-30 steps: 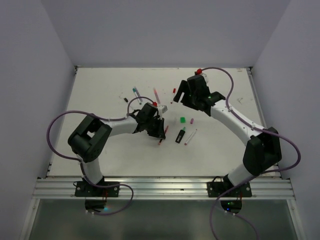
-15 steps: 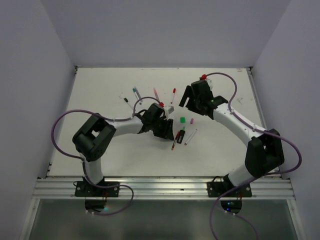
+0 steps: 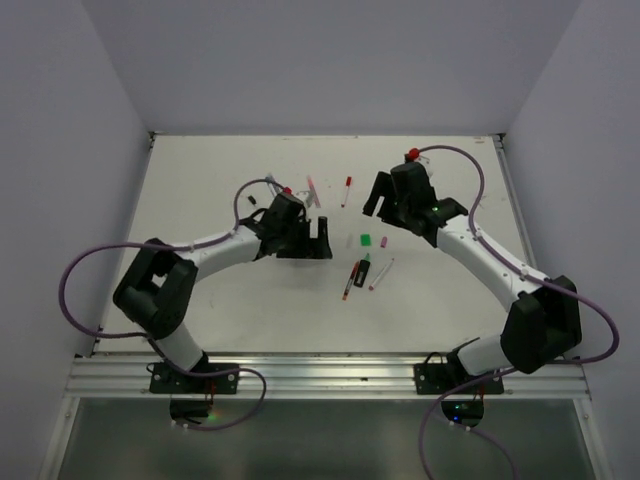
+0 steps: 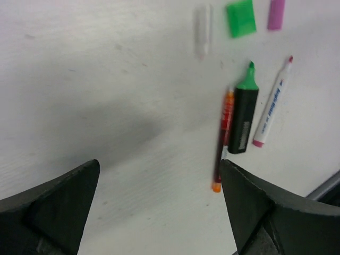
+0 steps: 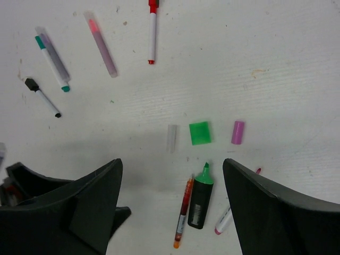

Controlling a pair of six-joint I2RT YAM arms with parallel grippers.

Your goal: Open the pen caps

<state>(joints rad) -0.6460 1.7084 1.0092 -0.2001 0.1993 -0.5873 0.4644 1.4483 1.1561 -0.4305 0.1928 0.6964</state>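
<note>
Showed the left gripper (image 4: 159, 212) with jaws spread wide and nothing between them, hovering over bare table (image 4: 95, 95) just left of a small cluster of pens. Showed the right gripper (image 5: 172, 212) likewise agape and empty, poised beyond the same cluster. Probably held the right claw high and clear so its wrist camera could take in the pens before a next pick.

Found three pens lying side by side in that cluster: a red-orange pen (image 4: 223, 138) right against a stubby green-and-black highlighter (image 4: 243, 119), and a white pen (image 4: 272, 103) angled just to its right. Revealed the highlighter's green tip bare, so judged that one opened. Found three loose caps in a row just past the tips: a clear cap (image 5: 171, 138), a wide green cap (image 5: 200, 133) and a magenta cap (image 5: 237, 132), each apart from its neighbours. Seemed set down near their pens to keep finished work together.

Found five more pens well apart toward the far side: a red pen (image 5: 152, 29), a pink pen (image 5: 101, 43), a teal pen (image 5: 52, 62), a greyish pen right beside it and a black pen (image 5: 42, 97). Could not tell at that size which wore caps; judged these the likely remaining work.
</note>
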